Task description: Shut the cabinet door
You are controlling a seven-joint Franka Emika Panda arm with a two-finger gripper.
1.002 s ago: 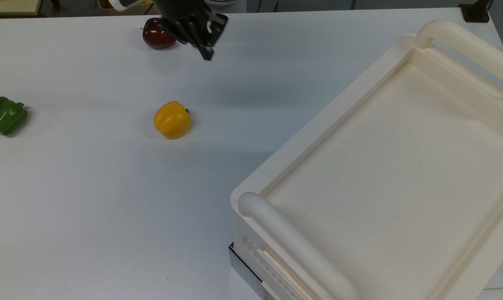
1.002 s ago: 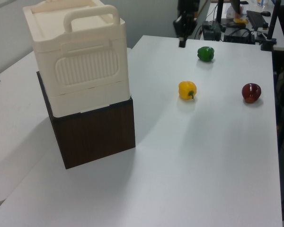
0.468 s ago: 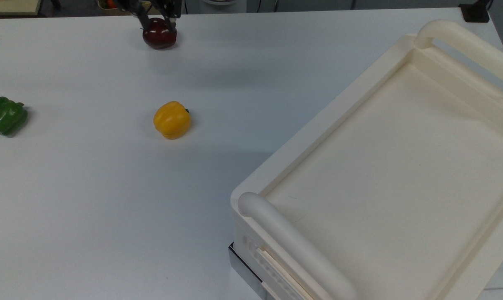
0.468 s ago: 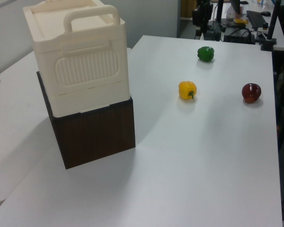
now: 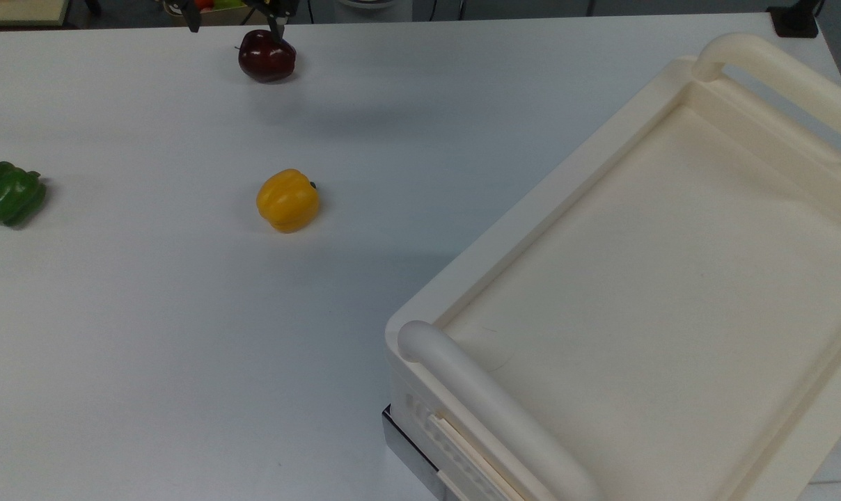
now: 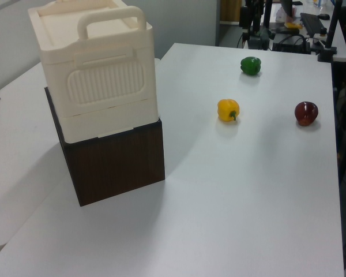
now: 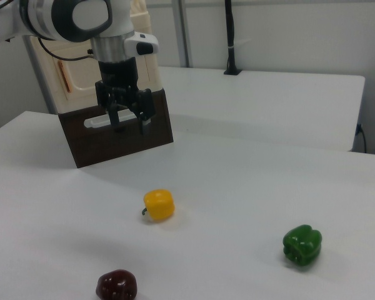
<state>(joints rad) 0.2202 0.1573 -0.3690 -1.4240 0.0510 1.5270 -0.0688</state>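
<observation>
In the right view the cabinet door [image 7: 75, 84] is a cream panel with a copper bar handle [image 7: 64, 76] on the cabinet's upper part. The arm hides part of it, and I cannot tell whether it sits flush. My gripper [image 7: 130, 125] hangs open and holds nothing. It points down, above the table and in front of the cabinet's dark brown base [image 7: 122, 134]. One dark fingertip [image 5: 274, 19] pokes in at the top view's upper edge, just above a dark red apple [image 5: 266, 56]. The left view has the cabinet [image 6: 98, 98] from its ribbed side.
A yellow pepper [image 5: 288, 200] lies mid-table and a green pepper [image 5: 8, 193] lies at the top view's left edge. The cabinet's cream tray-like top [image 5: 671, 292] with tubular handles fills the top view's right. A white bar handle [image 7: 106, 119] runs across the brown base.
In the top view the gripper has pulled back from over the table toward the upper edge, ending above the apple. The fruit and the cabinet have not moved.
</observation>
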